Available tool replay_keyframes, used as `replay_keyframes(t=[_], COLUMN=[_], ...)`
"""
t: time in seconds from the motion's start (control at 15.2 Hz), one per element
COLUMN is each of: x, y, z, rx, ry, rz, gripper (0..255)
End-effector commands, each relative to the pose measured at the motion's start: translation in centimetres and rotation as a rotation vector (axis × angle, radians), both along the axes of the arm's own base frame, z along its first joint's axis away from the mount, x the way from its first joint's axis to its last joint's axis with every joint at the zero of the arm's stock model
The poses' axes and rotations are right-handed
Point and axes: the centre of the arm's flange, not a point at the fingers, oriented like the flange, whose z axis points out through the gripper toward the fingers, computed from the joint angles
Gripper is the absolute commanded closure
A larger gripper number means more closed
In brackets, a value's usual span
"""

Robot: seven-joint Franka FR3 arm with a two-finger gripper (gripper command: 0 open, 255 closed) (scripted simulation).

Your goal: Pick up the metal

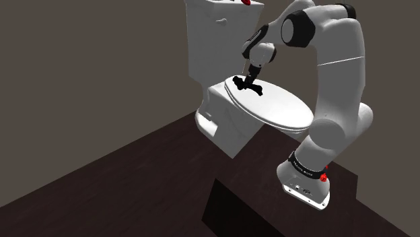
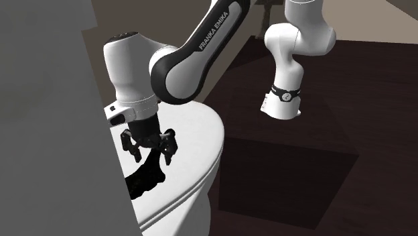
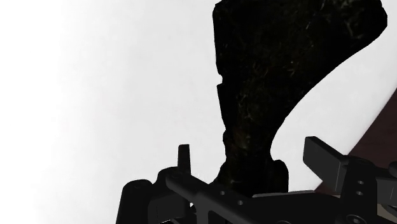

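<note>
Dark brown flooring (image 1: 101,188) is spread across the nearest part of the shoulder view, and plain grey-brown walls (image 1: 87,60) are seen behind it. At that view's lower right the white arm (image 1: 340,74) is mounted on its dark stand (image 2: 288,161), and from there it is arched up and over to the left.

A white toilet is placed beyond the stand, and its closed lid (image 1: 283,111) is turned towards the arm. The lid's front edge is left bare. At the lid's rear edge, just in front of the tank, a black object (image 1: 246,85) is laid flat on the white surface. Its outline is irregular: one end is narrow, and the other is flared out wide.

The black end effector (image 1: 250,76) is pointed down at the lid and is set right over the object's narrow end. In the wrist view the end effector (image 3: 251,147) is shown with its two fingers (image 3: 324,159) spread apart. The black object (image 3: 273,76) is seen between them, widening away from the hand across the white lid (image 3: 114,95). No contact between the fingers and the object can be made out, so nothing is gripped.

In the second exterior view the end effector (image 2: 149,149) is seen low over the lid (image 2: 194,147), astride the black object (image 2: 147,178).

Farthest back, the white tank (image 1: 208,34) is stood upright against the wall.
</note>
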Motion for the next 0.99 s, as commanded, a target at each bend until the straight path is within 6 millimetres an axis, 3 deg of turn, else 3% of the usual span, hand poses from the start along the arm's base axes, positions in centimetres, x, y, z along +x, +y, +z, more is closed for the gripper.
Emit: replay_keyframes(t=[0.0,0.07,0.13,0.73,0.92], x=[-0.1,-0.1,0.0,-0.1,-0.1], y=[0.0,0.0,-0.1,0.0,0.0], z=[-0.8,-0.8,-0.7,-0.8,0.8], rx=[0.0,0.0,0.0,0.0,0.0], ry=[0.0,0.0,-0.001,0.0,0.0], rz=[0.0,0.0,0.0,0.0,0.0], gripper=[0,0,255,255,255])
